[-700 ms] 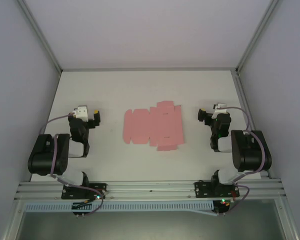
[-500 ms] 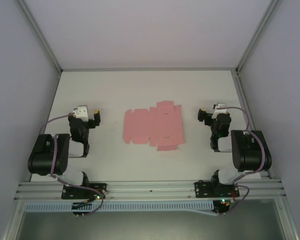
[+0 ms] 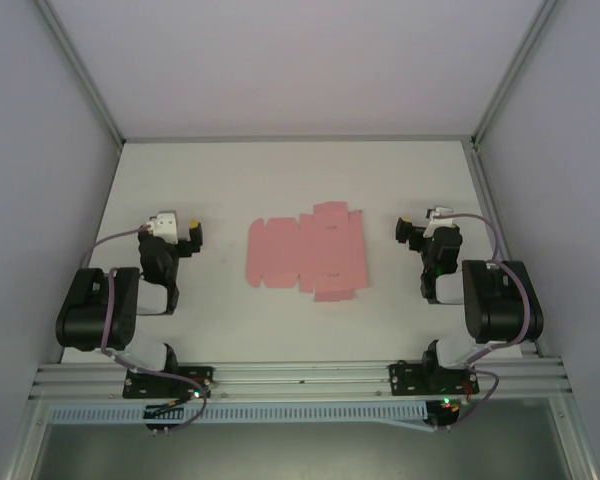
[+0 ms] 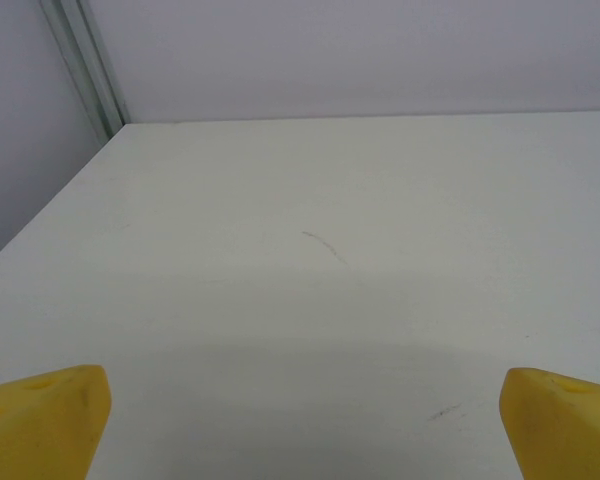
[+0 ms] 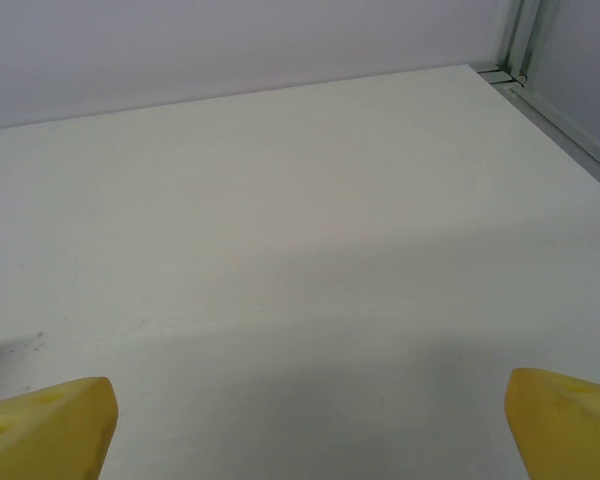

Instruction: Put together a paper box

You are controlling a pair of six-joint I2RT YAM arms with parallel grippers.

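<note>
The flat pink die-cut card sheet point(image 3: 305, 252) lies on the white bench point(image 3: 280, 180) between left gripper point(image 3: 192, 237) and right gripper point(image 3: 405, 231) — touching neither. Both gape wide, empty; nothing has moved since

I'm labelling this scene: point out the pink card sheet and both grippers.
flat pink die-cut card sheet point(image 3: 305, 252): top view, middle panel
left gripper point(image 3: 193, 235): top view, between its fingertips
right gripper point(image 3: 404, 231): top view, between its fingertips
</note>
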